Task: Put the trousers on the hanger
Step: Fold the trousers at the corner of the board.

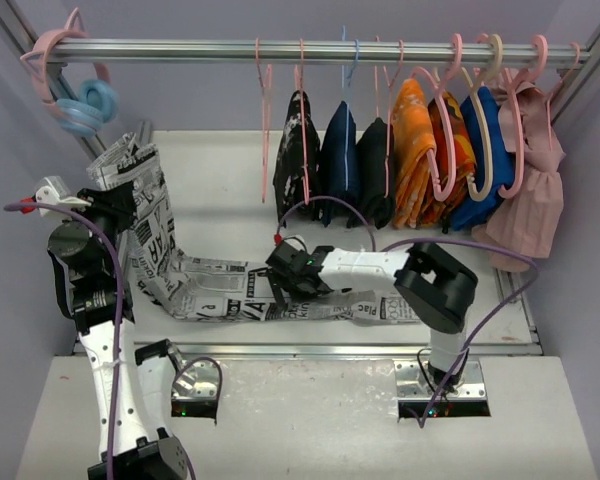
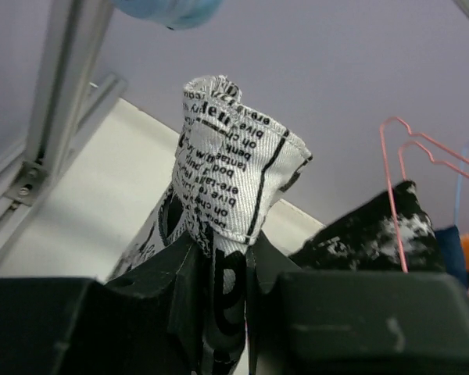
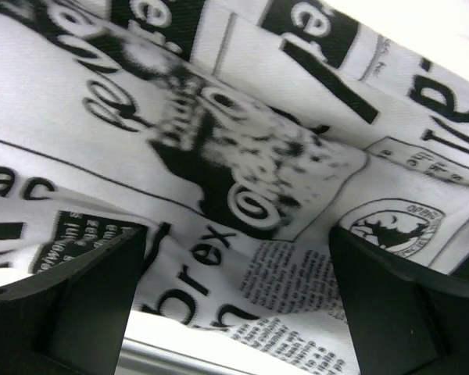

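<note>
The trousers (image 1: 220,290), white with black newspaper print, lie in an L across the table. My left gripper (image 1: 123,203) is shut on one end and holds it raised at the left; the cloth bunches above its jaws in the left wrist view (image 2: 230,156). My right gripper (image 1: 283,288) is open, low over the flat middle of the trousers near the table's front edge. Its two fingers straddle a fold of the print (image 3: 242,156). The hanger (image 1: 264,130), thin pale-pink wire, hangs empty on the rail left of the other clothes.
A metal rail (image 1: 200,50) spans the back. It carries a black speckled garment (image 1: 297,150), navy, orange, blue and pink clothes on thicker hangers, and pink and blue headphones (image 1: 80,100) at the far left. Frame posts stand at both sides.
</note>
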{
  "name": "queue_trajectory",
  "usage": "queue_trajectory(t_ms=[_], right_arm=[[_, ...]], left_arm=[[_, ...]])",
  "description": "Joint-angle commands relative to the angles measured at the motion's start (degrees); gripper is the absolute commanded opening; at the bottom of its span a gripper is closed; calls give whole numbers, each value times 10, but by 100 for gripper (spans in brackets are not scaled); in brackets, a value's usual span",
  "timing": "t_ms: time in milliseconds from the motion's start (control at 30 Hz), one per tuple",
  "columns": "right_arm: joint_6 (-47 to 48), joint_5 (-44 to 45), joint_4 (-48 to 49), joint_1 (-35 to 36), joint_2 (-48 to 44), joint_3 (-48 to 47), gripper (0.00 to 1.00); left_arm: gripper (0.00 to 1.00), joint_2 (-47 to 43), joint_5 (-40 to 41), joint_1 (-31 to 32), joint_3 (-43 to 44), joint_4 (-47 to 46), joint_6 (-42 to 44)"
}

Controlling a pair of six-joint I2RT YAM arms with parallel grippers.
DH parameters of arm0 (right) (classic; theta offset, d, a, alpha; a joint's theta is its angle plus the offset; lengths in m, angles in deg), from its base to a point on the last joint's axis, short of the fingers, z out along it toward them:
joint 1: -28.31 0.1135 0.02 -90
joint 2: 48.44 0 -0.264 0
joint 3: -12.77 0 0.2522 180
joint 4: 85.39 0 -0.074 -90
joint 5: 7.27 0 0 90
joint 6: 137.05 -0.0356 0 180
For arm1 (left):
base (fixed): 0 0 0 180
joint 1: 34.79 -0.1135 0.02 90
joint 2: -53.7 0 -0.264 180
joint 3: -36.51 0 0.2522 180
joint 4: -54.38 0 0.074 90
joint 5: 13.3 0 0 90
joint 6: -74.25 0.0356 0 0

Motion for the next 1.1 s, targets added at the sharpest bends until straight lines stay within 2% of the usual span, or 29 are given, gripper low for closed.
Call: queue_trajectory(t_ms=[0,133,367,467,533,600,667,800,900,1000,1067], right_arm=[[-33,-68,36,41,73,-88,99],[-12,-50,10,44,34,-110,99],[4,33,5,28,-149,53,99],[18,48,-2,13,-192,110,95],[23,50,-1,2,-211,150,88],[34,53,9,-11,-215,179,67],[42,53,22,-21,-207,198,60],[47,76,32,-55,-170,222,59],[49,69,39,-61,-153,225,60],[61,48,53,-37,-142,208,61],[48,72,27,-18,-125,185,64]], left_arm=[[0,-30,-129,-3,35,-82,19],[0,-34,-144,5,12,-91,11],[0,-54,-187,9,-70,-150,-81],[0,-73,-177,26,-102,-170,-101],[0,-76,-175,38,-114,-174,-103],[0,-79,-163,60,-123,-175,-102],[0,-82,-157,72,-135,-175,-103],[0,-100,-146,93,-168,-169,-122],[0,-115,-121,98,-187,-131,-129],[0,-128,-94,98,-209,-91,-138],[0,-134,-60,99,-214,-56,-143]])
